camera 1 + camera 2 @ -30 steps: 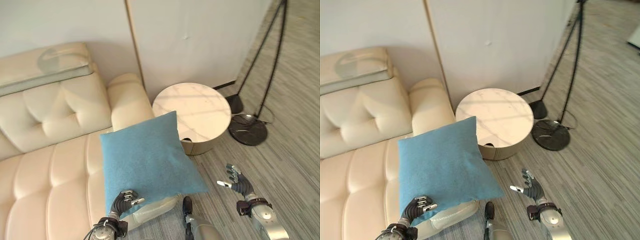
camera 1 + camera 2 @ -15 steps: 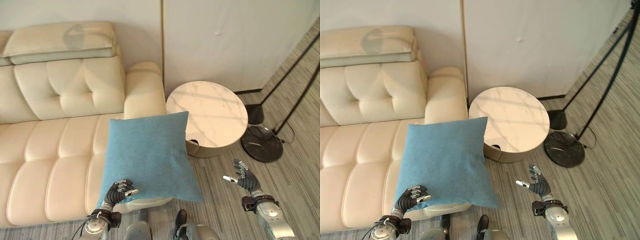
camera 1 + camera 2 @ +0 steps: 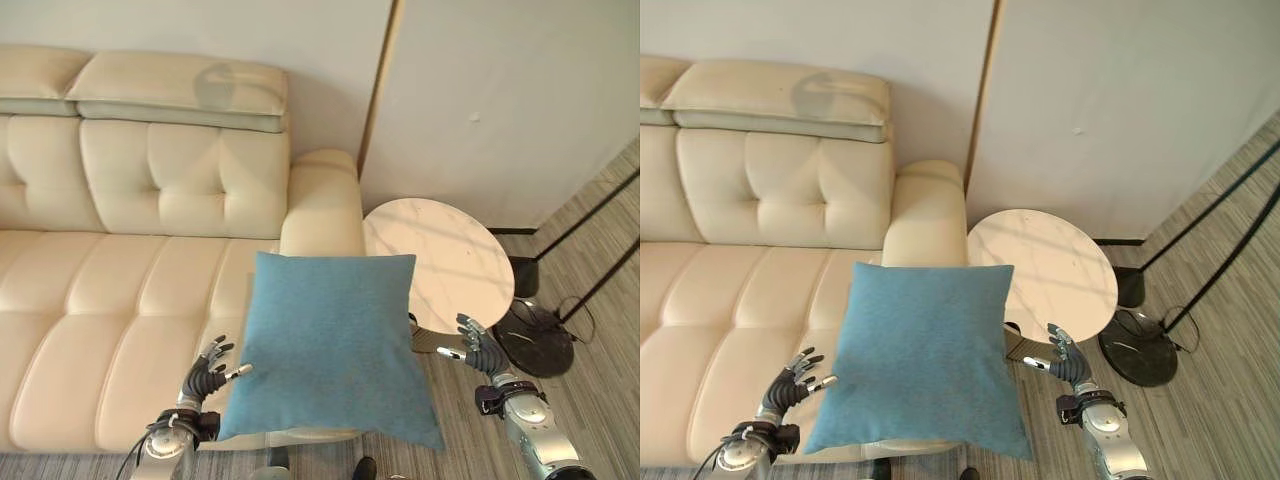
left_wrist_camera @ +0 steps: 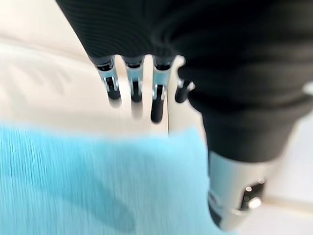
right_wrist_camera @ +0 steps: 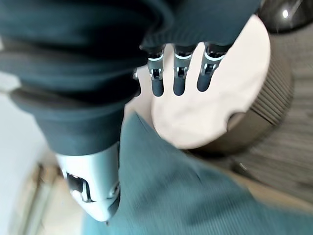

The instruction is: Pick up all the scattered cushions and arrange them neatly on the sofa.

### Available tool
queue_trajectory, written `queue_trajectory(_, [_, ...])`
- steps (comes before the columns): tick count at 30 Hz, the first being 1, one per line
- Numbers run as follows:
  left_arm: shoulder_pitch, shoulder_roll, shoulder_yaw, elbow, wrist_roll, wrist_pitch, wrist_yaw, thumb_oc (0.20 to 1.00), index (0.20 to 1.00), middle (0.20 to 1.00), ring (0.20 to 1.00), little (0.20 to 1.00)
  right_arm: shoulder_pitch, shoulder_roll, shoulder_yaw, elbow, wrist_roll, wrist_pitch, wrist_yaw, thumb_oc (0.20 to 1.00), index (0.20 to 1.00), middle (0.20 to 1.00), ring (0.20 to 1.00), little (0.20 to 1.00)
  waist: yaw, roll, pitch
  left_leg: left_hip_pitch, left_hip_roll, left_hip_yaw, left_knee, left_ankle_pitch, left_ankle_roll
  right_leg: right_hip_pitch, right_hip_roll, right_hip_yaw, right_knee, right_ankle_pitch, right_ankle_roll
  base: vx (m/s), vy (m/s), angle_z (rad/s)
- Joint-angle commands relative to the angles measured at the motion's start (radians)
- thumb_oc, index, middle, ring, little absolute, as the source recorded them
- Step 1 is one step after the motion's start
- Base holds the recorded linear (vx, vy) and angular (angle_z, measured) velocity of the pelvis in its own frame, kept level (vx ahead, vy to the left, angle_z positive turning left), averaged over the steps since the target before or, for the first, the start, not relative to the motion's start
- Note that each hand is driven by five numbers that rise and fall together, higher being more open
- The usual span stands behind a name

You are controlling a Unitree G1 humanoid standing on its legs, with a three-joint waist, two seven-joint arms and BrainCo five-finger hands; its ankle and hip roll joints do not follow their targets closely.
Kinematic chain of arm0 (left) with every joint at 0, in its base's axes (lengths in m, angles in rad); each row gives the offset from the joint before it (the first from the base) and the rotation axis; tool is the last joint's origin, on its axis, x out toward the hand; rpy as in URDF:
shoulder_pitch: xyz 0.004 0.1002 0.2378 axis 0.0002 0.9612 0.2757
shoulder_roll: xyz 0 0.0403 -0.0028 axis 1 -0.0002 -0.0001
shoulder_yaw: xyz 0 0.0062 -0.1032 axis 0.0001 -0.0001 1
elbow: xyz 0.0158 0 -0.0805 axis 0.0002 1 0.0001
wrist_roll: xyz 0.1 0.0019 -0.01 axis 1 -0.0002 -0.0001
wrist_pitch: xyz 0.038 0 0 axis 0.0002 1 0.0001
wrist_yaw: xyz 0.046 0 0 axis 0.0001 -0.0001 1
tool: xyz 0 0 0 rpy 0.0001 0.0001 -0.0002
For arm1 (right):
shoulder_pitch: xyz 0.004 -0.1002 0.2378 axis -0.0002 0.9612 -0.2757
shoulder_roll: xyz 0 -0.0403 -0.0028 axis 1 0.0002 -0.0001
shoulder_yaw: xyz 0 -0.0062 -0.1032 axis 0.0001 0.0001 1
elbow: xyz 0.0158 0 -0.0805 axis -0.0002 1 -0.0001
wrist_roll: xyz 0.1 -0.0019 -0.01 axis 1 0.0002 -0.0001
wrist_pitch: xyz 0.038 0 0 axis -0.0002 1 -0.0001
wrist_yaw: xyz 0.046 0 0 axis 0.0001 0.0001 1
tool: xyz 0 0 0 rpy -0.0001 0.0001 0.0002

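Over the front edge of the cream tufted leather sofa (image 3: 120, 290), a square blue woven cushion (image 3: 330, 345) sits between both hands, neither gripping it. Left hand (image 3: 205, 370), fingers spread straight, is just beside its lower left edge. Right hand (image 3: 478, 350), fingers relaxed and empty, is near the round marble-topped side table (image 3: 445, 260).

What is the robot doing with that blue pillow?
The robot is reaching for a blue cushion on the cream sofa. The cushion is over the seat's front edge near the armrest, next to a round marble side table. The left hand is open beside the cushion's left edge, and the right hand is open near its right edge.
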Motion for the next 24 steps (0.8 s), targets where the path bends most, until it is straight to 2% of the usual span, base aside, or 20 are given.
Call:
queue_trajectory(1, [-0.081,0.019,0.01,0.063,-0.038,-0.051,0.037,1.0,1.0,1.0,1.0,1.0,-0.083,-0.004,0.047,0.025,0.056,-0.011,0.004,1.0,1.0,1.0,1.0,1.0,0.008,-0.013,-0.001,-0.04,-0.007,-0.027,0.015,-0.068,-0.01,-0.045,-0.017,-0.008,0.044,-0.083,0.033,-0.06,0.025,0.04])
queue_trajectory(7, [-0.261,0.002,-0.071,0.234,-0.052,-0.059,0.083,1.0,1.0,1.0,1.0,1.0,-0.253,0.068,0.173,0.072,0.076,-0.01,-0.007,1.0,1.0,1.0,1.0,1.0,0.001,-0.002,0.081,-0.137,-0.007,-0.021,0.031,-0.047,-0.007,-0.164,-0.024,0.028,0.073,-0.06,0.032,-0.17,0.048,-0.02])
queue_trajectory(10, [-0.401,-0.039,-0.145,0.324,-0.071,-0.059,0.105,1.0,1.0,1.0,1.0,1.0,-0.385,0.142,0.264,0.084,0.101,-0.013,-0.022,1.0,1.0,1.0,1.0,1.0,-0.016,0.005,0.138,-0.221,-0.003,-0.008,0.051,-0.026,-0.006,-0.259,-0.029,0.056,0.099,-0.036,0.029,-0.22,0.087,-0.18])
queue_trajectory(14, [-0.523,-0.082,-0.213,0.354,-0.093,-0.063,0.131,1.0,1.0,1.0,1.0,1.0,-0.481,0.205,0.337,0.078,0.134,-0.024,-0.038,1.0,1.0,1.0,1.0,1.0,-0.027,0.007,0.179,-0.265,0.002,-0.008,0.062,-0.01,-0.012,-0.305,-0.035,0.065,0.108,-0.023,0.03,-0.14,0.053,-0.19])
queue_trajectory(15, [-0.57,-0.101,-0.242,0.354,-0.109,-0.066,0.142,1.0,1.0,1.0,1.0,1.0,-0.513,0.227,0.363,0.078,0.149,-0.031,-0.047,0.485,0.485,0.485,0.485,0.485,-0.03,0.007,0.188,-0.275,0.002,-0.011,0.061,-0.003,-0.014,-0.314,-0.036,0.066,0.109,-0.019,0.032,-0.11,0.033,-0.06])
queue_trajectory(16, [-0.63,-0.127,-0.291,0.329,-0.114,-0.077,0.162,1.0,1.0,1.0,1.0,1.0,-0.561,0.254,0.4,0.077,0.162,-0.04,-0.063,0.2,0.2,0.2,0.2,0.2,-0.037,0.005,0.201,-0.28,0.004,-0.013,0.055,0.007,-0.017,-0.321,-0.037,0.069,0.107,-0.012,0.034,-0.07,0.019,-0.02])
queue_trajectory(17, [-0.631,-0.127,-0.291,0.329,-0.114,-0.077,0.162,0.542,0.542,0.542,0.542,0.542,-0.561,0.254,0.4,0.077,0.162,-0.04,-0.063,0.2,0.2,0.2,0.2,0.2,-0.037,0.005,0.202,-0.28,0.004,-0.013,0.055,0.007,-0.017,-0.321,-0.037,0.069,0.107,-0.012,0.034,-0.06,0.01,-0.03])
queue_trajectory(18, [-0.65,-0.138,-0.312,0.297,-0.119,-0.085,0.168,0.2,0.2,0.2,0.2,0.2,-0.577,0.264,0.412,0.067,0.172,-0.047,-0.066,0.2,0.2,0.2,0.2,0.2,-0.037,0.004,0.208,-0.282,0.007,-0.014,0.05,0.012,-0.02,-0.325,-0.037,0.069,0.104,-0.01,0.037,-0.04,-0.001,-0.01])
queue_trajectory(20, [-0.663,-0.149,-0.351,0.141,-0.122,-0.116,0.186,0.2,0.2,0.2,0.2,0.2,-0.594,0.262,0.418,0.014,0.181,-0.066,-0.079,0.2,0.2,0.2,0.2,0.2,-0.04,0.0,0.212,-0.277,0.009,-0.012,0.032,0.018,-0.023,-0.321,-0.037,0.075,0.09,0.0,0.043,-0.05,0.003,0.01])
queue_trajectory(21, [-0.663,-0.149,-0.351,0.141,-0.122,-0.116,0.186,0.2,0.2,0.2,0.2,0.2,-0.594,0.262,0.418,0.014,0.181,-0.066,-0.079,0.2,0.2,0.2,0.2,0.2,-0.039,0.0,0.212,-0.276,0.009,-0.012,0.032,0.018,-0.023,-0.321,-0.037,0.075,0.09,0.0,0.043,-0.03,0.008,0.0])
queue_trajectory(22, [-0.646,-0.14,-0.358,0.024,-0.113,-0.133,0.187,0.2,0.2,0.2,0.2,0.2,-0.583,0.243,0.413,-0.035,0.167,-0.075,-0.084,0.2,0.2,0.2,0.2,0.2,-0.043,-0.003,0.209,-0.269,0.008,-0.008,0.023,0.019,-0.022,-0.319,-0.035,0.08,0.084,0.004,0.046,0.0,0.0,0.0])
queue_trajectory(24, [-0.619,-0.13,-0.358,-0.08,-0.109,-0.142,0.183,0.2,0.2,0.2,0.2,0.2,-0.565,0.221,0.402,-0.1,0.158,-0.083,-0.081,0.2,0.2,0.2,0.2,0.2,-0.046,-0.005,0.202,-0.257,0.007,-0.003,0.014,0.015,-0.02,-0.314,-0.034,0.086,0.081,0.005,0.048,0.0,0.0,0.0])
